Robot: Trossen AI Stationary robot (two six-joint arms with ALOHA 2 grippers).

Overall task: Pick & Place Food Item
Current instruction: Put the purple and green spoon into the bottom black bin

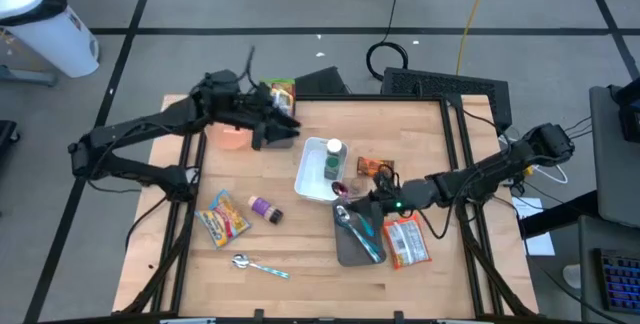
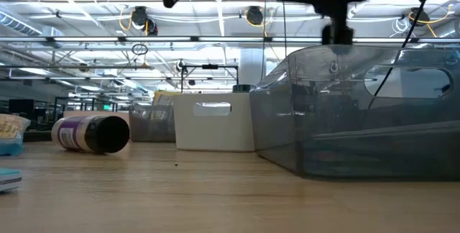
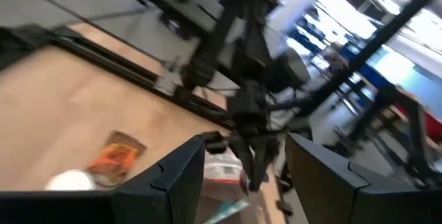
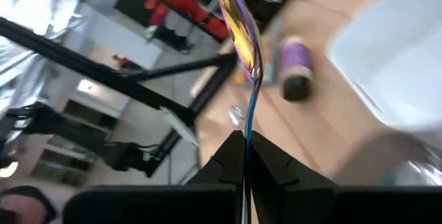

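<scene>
My right gripper (image 1: 368,197) hovers between the white bin (image 1: 312,186) and the grey bin (image 1: 347,248), shut on a spoon (image 4: 242,30) with a shiny iridescent bowl (image 1: 341,188). My left gripper (image 3: 245,175) hangs open over the table's far left part (image 1: 285,130), with nothing between its fingers. Snack packs lie flat on the wood: an orange-yellow one (image 1: 224,216) at the near left, a red-white one (image 1: 405,242) beside the grey bin, a brown one (image 1: 375,167) right of the white bin. A purple bottle (image 1: 265,208) lies on its side. My right gripper pinches the spoon's thin handle (image 4: 247,131) between its two shut fingers. The fingers come about level from the table's right side, and the spoon sticks out ahead of them in line with them. The spoon is lifted clear, its bowl at the free end.
The white bin holds a bottle with a green label (image 1: 333,159). The grey bin holds several utensils (image 1: 362,232). Another spoon (image 1: 258,264) lies near the front edge. An orange object (image 1: 234,137) and a package (image 1: 283,94) sit at the far left, near my left gripper.
</scene>
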